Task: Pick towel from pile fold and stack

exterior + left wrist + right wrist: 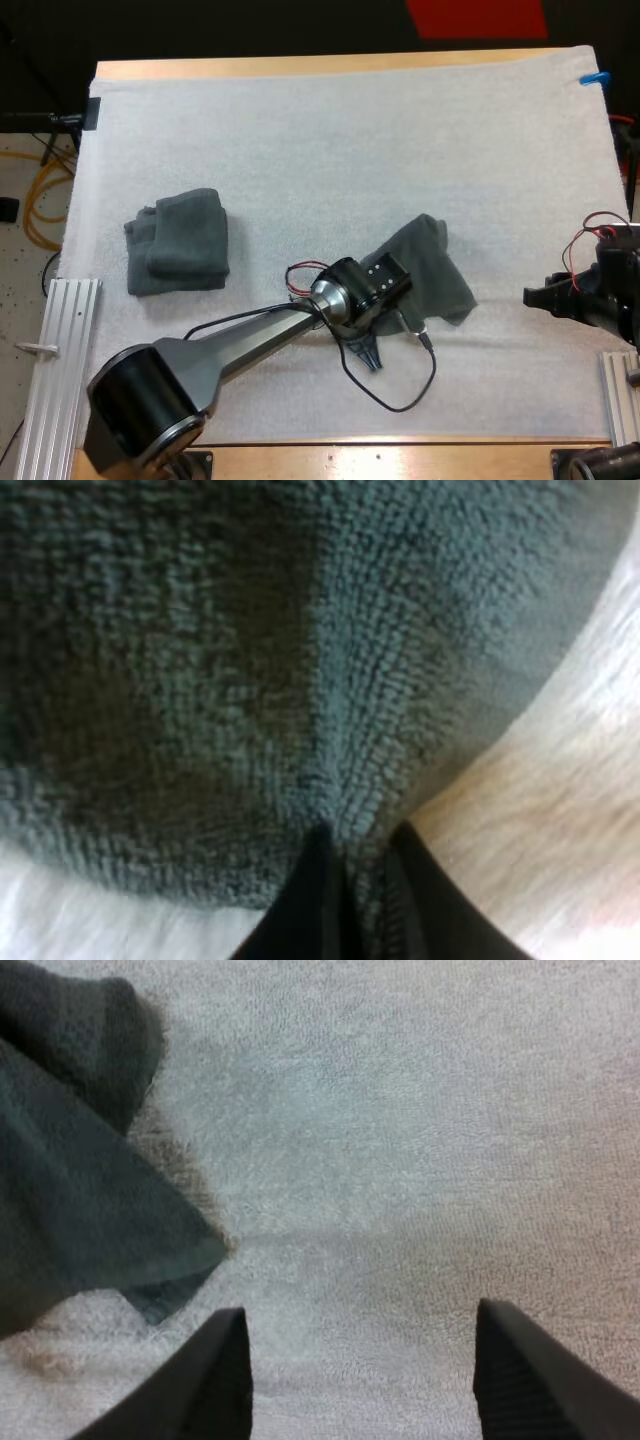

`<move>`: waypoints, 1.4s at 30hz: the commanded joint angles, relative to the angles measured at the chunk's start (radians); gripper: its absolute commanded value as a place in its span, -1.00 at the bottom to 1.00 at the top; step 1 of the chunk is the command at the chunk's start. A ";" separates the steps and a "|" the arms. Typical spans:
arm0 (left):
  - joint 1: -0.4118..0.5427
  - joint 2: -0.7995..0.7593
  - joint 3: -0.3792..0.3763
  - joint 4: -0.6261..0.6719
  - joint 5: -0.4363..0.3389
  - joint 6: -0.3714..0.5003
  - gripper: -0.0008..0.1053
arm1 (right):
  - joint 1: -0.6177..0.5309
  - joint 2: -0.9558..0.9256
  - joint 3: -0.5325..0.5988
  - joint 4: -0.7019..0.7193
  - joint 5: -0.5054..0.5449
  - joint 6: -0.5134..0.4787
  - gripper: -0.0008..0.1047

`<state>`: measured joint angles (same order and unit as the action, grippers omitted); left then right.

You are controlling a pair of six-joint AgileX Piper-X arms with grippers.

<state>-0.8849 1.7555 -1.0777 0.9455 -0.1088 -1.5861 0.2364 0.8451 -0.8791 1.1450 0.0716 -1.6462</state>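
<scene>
The left gripper (362,880) is right down on the towel (435,265), its two fingers (318,900) nearly closed with a thin ridge of the grey-green cloth nipped between them. Its wrist view shows the pile of the cloth bunching into a crease that runs straight into the gap between the fingers, with the white mat (330,150) bare just beside. From above, the left arm reaches in from the near left corner and ends over the towel's near-left edge; the rest of the towel spreads away from it, up and to the right, lying loose and rumpled a little right of the mat's middle. The right gripper (360,1380) hangs well above the table at the right side of the mat, well apart from the left one, with its fingers (215,1380) spread wide and nothing between them but bare mat. A corner of the towel lies on the mat ahead of its left finger, well below it and not touching. Over on the left half of the mat, well apart from both grippers, sits a folded towel (180,245), a squarish bundle with one layer showing on top of another, its edges a bit uneven
</scene>
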 commanded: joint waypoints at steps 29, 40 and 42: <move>0.235 -0.175 0.102 0.213 -0.074 0.032 -0.98 | 0.261 0.030 0.352 -0.462 -0.297 -0.260 -0.08; 0.237 -0.175 0.102 0.198 -0.074 0.048 -0.98 | 0.297 0.314 0.367 -0.693 -0.356 -0.431 -0.08; 0.237 -0.175 0.102 0.198 -0.074 0.048 -0.98 | 0.297 0.354 0.367 -0.699 -0.365 -0.459 -0.08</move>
<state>-0.6484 1.5863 -0.9753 1.1432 -0.1739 -1.5412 0.5317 1.1940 -0.5119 0.4589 -0.2738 -2.0752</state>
